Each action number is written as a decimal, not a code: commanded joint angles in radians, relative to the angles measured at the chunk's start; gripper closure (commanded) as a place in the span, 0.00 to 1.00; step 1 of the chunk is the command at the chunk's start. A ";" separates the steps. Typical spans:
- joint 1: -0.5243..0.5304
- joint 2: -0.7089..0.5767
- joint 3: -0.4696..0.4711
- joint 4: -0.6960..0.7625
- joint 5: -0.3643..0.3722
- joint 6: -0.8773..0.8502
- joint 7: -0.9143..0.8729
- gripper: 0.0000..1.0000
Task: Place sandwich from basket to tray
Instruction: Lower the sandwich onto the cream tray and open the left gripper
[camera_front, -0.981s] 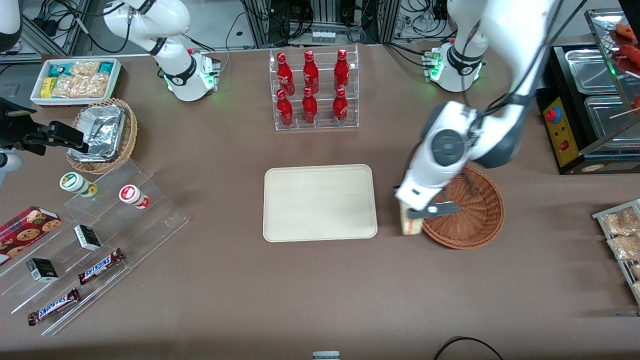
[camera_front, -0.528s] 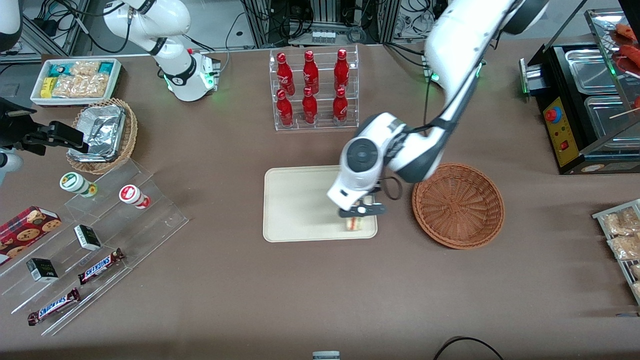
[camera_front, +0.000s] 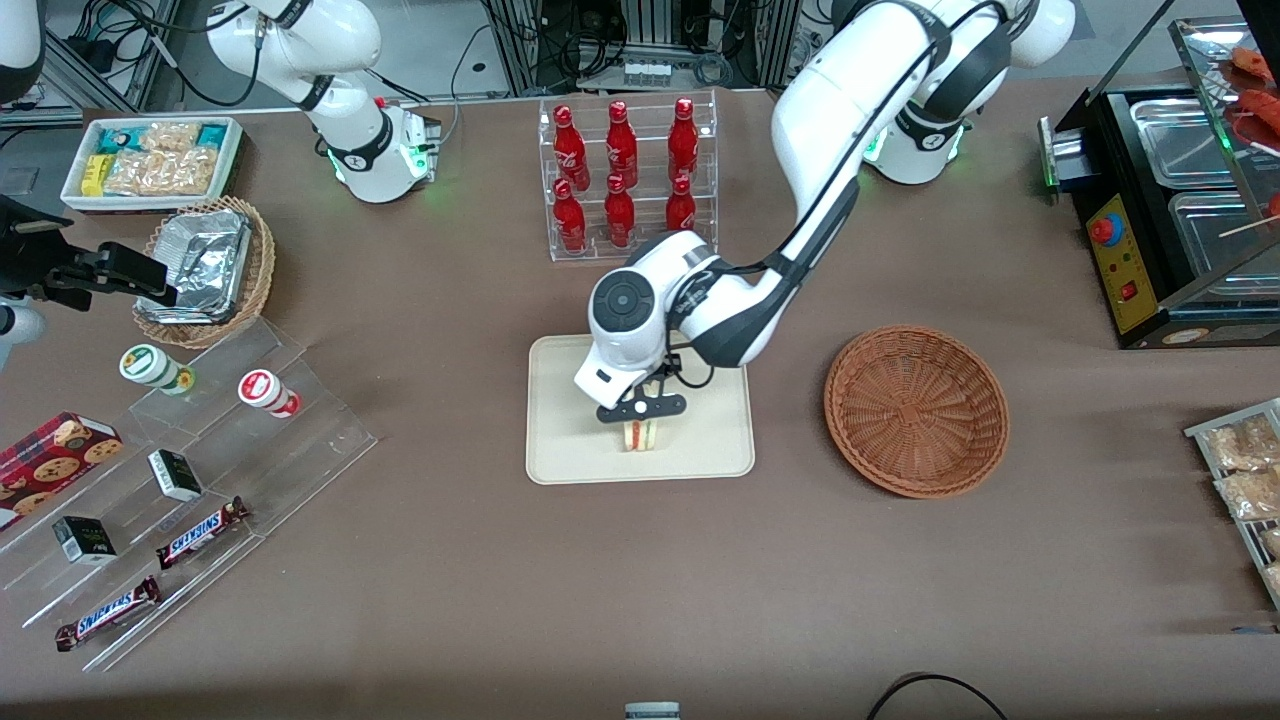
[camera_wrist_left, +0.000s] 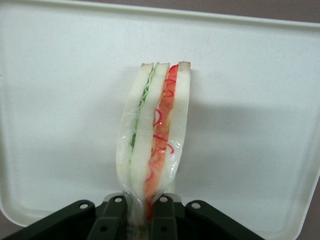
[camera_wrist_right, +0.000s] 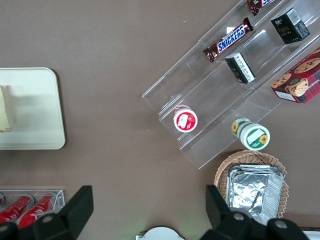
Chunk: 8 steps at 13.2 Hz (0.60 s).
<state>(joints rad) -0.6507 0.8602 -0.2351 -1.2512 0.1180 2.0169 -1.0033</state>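
Observation:
My left gripper (camera_front: 641, 412) is shut on the sandwich (camera_front: 640, 434), a wrapped wedge of white bread with green and red filling, and holds it over the middle of the cream-white tray (camera_front: 570, 450), near the tray's edge closest to the front camera. In the left wrist view the fingers (camera_wrist_left: 115, 216) pinch one end of the sandwich (camera_wrist_left: 152, 135) with the tray (camera_wrist_left: 55, 100) under it. I cannot tell whether the sandwich touches the tray. The reddish-brown wicker basket (camera_front: 916, 408) stands empty beside the tray, toward the working arm's end of the table.
A clear rack of red bottles (camera_front: 628, 180) stands farther from the front camera than the tray. A clear stepped stand with snacks (camera_front: 190, 480), a tan foil-pack basket (camera_front: 205, 270) and a white snack box (camera_front: 150, 160) lie toward the parked arm's end. A black food warmer (camera_front: 1180, 200) stands toward the working arm's end.
My gripper has carried the sandwich from the basket's rim sideways to over the middle of the tray. The basket now stands uncovered and empty.

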 joint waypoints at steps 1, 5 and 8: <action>-0.015 0.036 0.010 0.059 0.019 -0.035 -0.063 1.00; -0.011 0.042 0.008 0.065 0.015 -0.030 -0.054 0.00; -0.001 0.020 0.008 0.068 0.006 -0.044 -0.052 0.00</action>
<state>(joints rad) -0.6514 0.8871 -0.2305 -1.2142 0.1185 2.0086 -1.0375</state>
